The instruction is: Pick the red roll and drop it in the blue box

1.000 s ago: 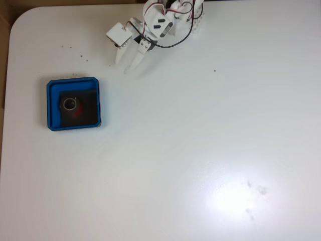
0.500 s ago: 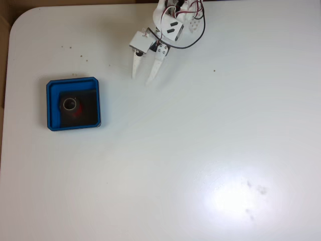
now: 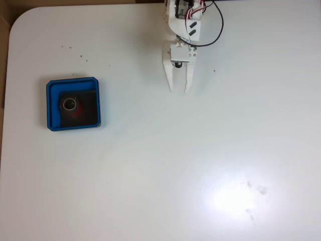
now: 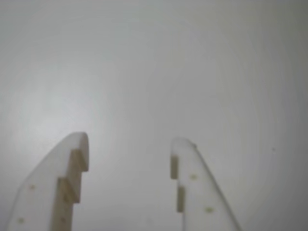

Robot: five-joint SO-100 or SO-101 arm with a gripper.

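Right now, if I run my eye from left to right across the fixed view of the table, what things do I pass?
Blue box with the red roll sitting inside it → bare white table → the open gripper.

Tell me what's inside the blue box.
The red roll lies inside the blue box, on its black floor. The floor under the roll is covered.

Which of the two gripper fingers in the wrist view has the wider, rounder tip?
The left finger: broad and rounded. The right finger ends narrower.
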